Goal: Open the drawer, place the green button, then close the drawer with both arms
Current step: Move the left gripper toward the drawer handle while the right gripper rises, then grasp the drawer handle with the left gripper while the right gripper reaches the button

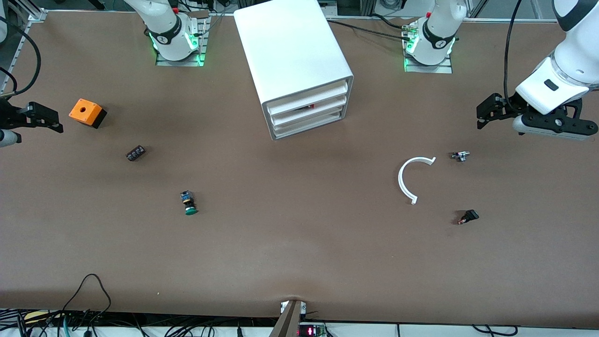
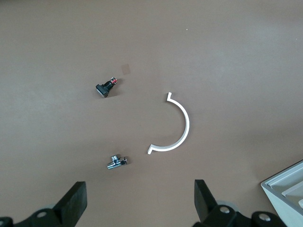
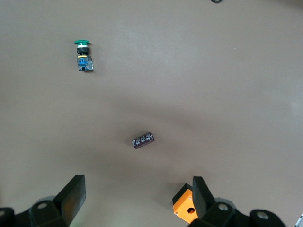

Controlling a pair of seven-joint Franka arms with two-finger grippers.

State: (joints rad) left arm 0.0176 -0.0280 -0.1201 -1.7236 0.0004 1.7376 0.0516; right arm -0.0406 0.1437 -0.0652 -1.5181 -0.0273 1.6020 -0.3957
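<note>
I am holding both arms back with jaws spread: the left gripper (image 1: pixel 482 114) at the frame's right edge, the right gripper (image 1: pixel 51 121) at its left edge, leaving the cabinet clear. The drawer (image 1: pixel 311 126), lowest in the cabinet at upper centre, is sitting shut, and the button (image 1: pixel 189 204) is lying lower left of centre on the table, untouched.

Matt brown table (image 1: pixel 299 243), smooth white plastic cabinet (image 1: pixel 290 51), shiny metal fitting (image 2: pixel 117 162).

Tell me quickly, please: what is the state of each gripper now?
Left gripper: open, holding nothing, over the table's left-arm end.
Right gripper: open, holding nothing, over the table's right-arm end, near the orange box.
</note>
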